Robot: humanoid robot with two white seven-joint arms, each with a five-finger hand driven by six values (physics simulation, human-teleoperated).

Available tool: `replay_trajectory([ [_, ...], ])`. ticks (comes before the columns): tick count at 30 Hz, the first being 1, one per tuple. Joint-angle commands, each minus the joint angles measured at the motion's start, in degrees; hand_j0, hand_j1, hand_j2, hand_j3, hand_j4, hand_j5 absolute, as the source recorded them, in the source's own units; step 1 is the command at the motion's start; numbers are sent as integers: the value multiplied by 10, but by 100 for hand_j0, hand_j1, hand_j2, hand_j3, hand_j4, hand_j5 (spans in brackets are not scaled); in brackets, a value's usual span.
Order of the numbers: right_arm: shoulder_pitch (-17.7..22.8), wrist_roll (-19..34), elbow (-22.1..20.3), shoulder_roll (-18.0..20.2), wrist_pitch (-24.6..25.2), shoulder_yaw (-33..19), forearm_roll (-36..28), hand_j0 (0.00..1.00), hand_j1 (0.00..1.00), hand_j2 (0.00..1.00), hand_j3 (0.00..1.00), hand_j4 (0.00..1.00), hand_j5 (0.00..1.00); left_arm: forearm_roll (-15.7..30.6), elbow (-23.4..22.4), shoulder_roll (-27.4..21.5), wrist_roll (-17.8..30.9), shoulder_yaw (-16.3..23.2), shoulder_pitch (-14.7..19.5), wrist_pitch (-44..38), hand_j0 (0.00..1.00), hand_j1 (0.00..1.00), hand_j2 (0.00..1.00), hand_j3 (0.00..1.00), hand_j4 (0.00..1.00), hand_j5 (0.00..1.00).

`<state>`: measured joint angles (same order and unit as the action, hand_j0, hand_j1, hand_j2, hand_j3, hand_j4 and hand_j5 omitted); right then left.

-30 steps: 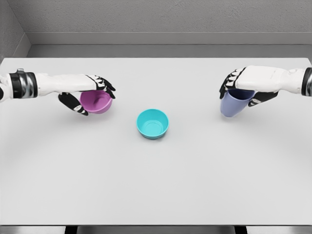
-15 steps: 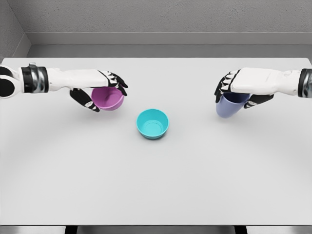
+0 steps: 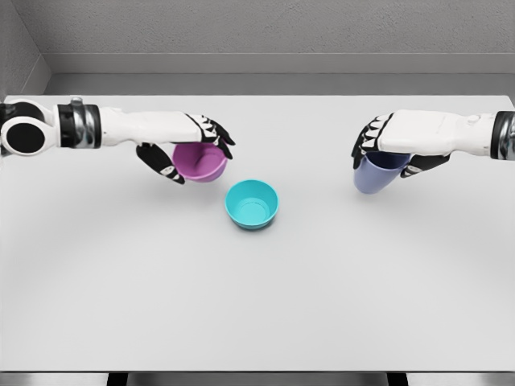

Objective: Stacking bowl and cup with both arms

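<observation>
Head view: the left hand (image 3: 187, 147) curls its fingers over the rim of a purple bowl (image 3: 200, 164), holding it just left of and beyond the teal bowl (image 3: 252, 204), which sits at the middle of the white table (image 3: 257, 297); far right, the right hand (image 3: 385, 146) clasps a blue cup (image 3: 374, 175), tilted.

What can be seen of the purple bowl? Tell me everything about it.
The purple bowl is a small, round, smooth bowl in matte magenta-purple that looks like plastic, with no markings. The left robot hand grips it from above, fingers curled over the far rim and thumb under the near side. It is tipped slightly, its opening partly facing the camera, and looks lifted off the white table. It sits up and left of the teal bowl, close to it but apart.
</observation>
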<state>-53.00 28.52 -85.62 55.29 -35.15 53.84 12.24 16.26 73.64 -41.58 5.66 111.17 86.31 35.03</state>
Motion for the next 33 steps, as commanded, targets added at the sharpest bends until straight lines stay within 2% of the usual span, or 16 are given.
replay_trajectory([
  [1,0,0,-7,1,2,-1,-4,64,64,64,64,64,64,5,1,9,1,-1,1,0,77,77,77,77,77,77],
  [11,-4,0,-28,7,2,-2,-4,64,64,64,64,64,64,5,8,39,1,1,7,0,77,77,77,77,77,77],
  [19,-4,-1,-29,6,2,-3,-4,64,64,64,64,64,64,5,35,40,4,4,16,0,77,77,77,77,77,77],
  [33,-5,0,-44,3,2,-7,-4,64,64,64,64,64,64,4,37,65,7,9,16,0,77,77,77,77,77,77],
])
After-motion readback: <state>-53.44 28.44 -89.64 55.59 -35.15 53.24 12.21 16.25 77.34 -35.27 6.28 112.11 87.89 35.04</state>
